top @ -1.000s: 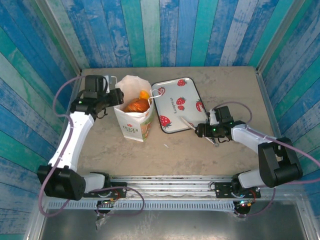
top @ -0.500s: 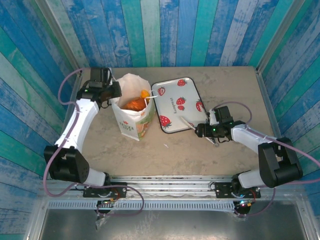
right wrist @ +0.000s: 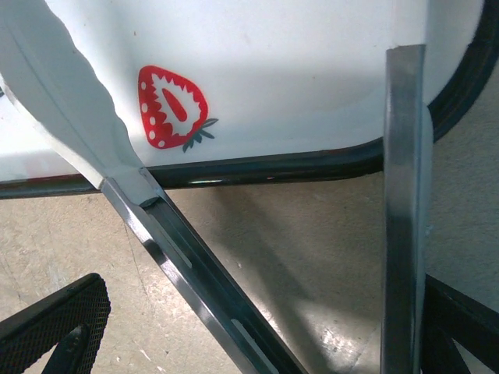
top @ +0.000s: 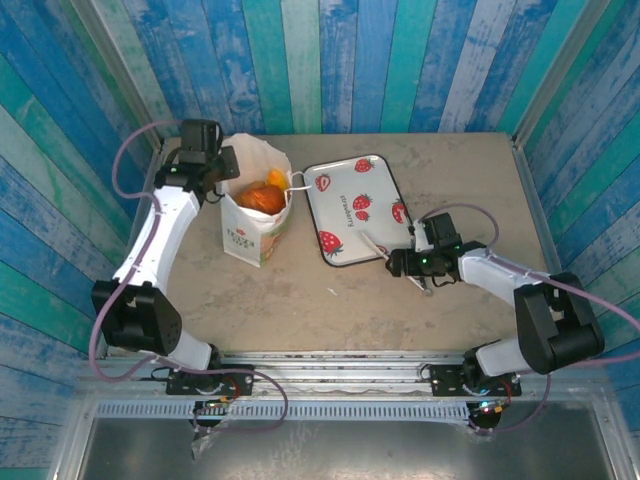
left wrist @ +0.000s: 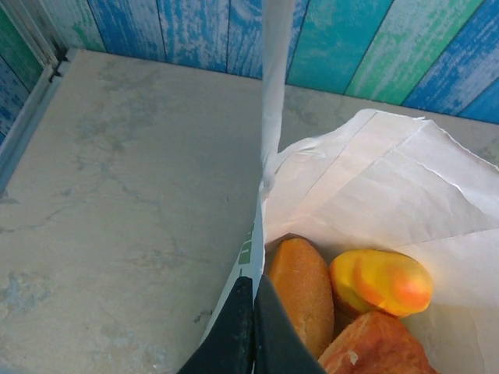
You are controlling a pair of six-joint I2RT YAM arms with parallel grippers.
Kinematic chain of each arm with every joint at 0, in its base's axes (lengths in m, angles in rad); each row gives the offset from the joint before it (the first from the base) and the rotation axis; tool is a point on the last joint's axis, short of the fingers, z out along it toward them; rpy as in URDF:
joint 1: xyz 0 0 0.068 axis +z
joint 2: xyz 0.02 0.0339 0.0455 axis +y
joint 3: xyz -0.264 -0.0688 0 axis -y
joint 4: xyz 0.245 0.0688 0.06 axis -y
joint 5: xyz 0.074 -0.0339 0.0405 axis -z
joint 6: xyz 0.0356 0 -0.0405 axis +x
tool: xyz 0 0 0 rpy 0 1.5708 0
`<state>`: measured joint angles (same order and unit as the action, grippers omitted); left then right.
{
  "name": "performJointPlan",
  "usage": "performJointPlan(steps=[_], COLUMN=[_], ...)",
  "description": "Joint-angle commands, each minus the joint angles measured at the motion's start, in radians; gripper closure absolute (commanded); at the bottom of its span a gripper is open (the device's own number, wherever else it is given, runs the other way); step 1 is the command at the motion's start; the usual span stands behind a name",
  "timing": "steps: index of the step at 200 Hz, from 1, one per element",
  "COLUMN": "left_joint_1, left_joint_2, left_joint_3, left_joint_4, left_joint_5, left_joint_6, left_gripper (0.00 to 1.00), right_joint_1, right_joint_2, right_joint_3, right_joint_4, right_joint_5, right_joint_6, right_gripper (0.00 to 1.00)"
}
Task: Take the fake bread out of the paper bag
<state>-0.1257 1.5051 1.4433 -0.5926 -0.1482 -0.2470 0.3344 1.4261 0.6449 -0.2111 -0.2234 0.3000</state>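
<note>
At the paper bag [left wrist: 374,179] rim, your left end effector [left wrist: 252,312] is pinched shut on the paper; fake bread [left wrist: 300,288] lies just right, inside

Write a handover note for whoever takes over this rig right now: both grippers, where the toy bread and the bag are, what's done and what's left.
Left gripper: shut, pinching the rim of the tall white paper bag, which stands at the table's back left.
Right gripper: open, jaws straddling the metal tongs, not squeezing them; the tongs' tips rest on the white strawberry-print tray.
Bread: the glossy golden-brown and orange toy pastries lie inside the bag.
Done: bag gripped by its rim.
Left: take each pastry out of the bag.
</note>
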Motion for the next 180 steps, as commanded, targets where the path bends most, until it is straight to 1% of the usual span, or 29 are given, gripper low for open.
performJointPlan(steps=[1,18,46,77,96,150,180], left_joint_1=[0.001,0.001,0.001,0.001,0.002,0.001,0.002], left_joint_2=[0.041,0.050,0.045,0.025,0.022,0.026,0.021], left_joint_3=[0.036,0.037,0.019,-0.010,-0.021,-0.079,-0.101], left_joint_4=[0.121,0.167,0.254,0.369,0.412,0.451,0.479], left_joint_5=[-0.062,-0.053,-0.094,-0.106,-0.085,-0.029,0.003], left_joint_6=[-0.001,0.016,0.033,0.077,0.092,0.087,0.081], left_gripper=[0.99,1.00,1.00,1.00,1.00,1.00,1.00], right_joint_1=[0.027,0.046,0.083,0.108,0.121,0.177,0.193], right_joint_2=[0.019,0.029,0.047,0.060,0.066,0.097,0.112], right_joint_3=[0.030,0.037,0.050,0.060,0.063,0.060,0.047], right_joint_4=[-0.026,-0.030,-0.034,-0.034,-0.033,-0.035,-0.035], right_joint_5=[0.029,0.048,0.085,0.111,0.129,0.188,0.195], right_joint_6=[0.021,0.034,0.051,0.064,0.078,0.130,0.146], right_gripper=[0.00,0.00,0.00,0.00,0.00,0.00,0.00])
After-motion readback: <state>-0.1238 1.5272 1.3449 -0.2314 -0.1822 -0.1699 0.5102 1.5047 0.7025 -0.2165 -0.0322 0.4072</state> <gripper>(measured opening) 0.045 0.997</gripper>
